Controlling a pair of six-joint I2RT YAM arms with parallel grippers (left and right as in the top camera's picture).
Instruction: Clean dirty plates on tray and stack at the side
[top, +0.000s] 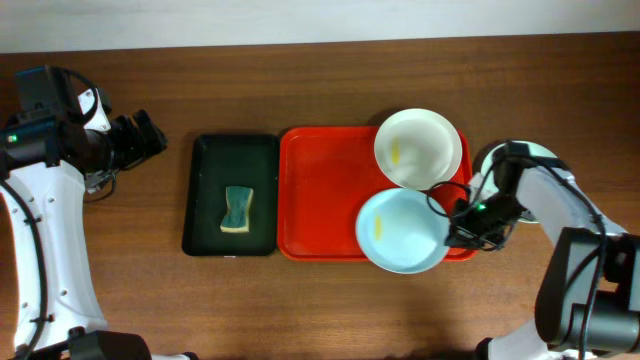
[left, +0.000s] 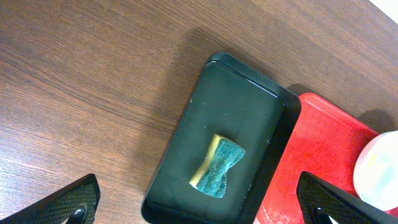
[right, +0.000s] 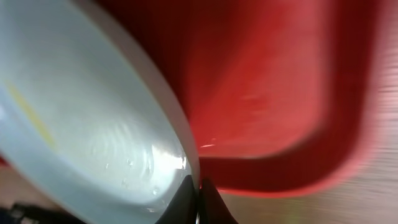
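The red tray (top: 320, 200) lies at the table's middle. A white plate (top: 418, 148) with a yellow smear rests on its far right corner. A pale blue plate (top: 400, 230) with a yellow smear sits at its near right corner. My right gripper (top: 458, 228) is shut on that plate's right rim; the right wrist view shows the rim (right: 180, 137) pinched between the fingers (right: 198, 196) above the tray's corner (right: 280, 124). A third pale plate (top: 530, 155) lies on the table right of the tray, mostly hidden by the right arm. My left gripper (left: 199, 205) is open and empty.
A dark green-black tray (top: 232, 195) left of the red tray holds a green-and-yellow sponge (top: 238, 209), also in the left wrist view (left: 217, 165). The left arm (top: 70, 140) hovers at the far left. Bare wooden table lies all around.
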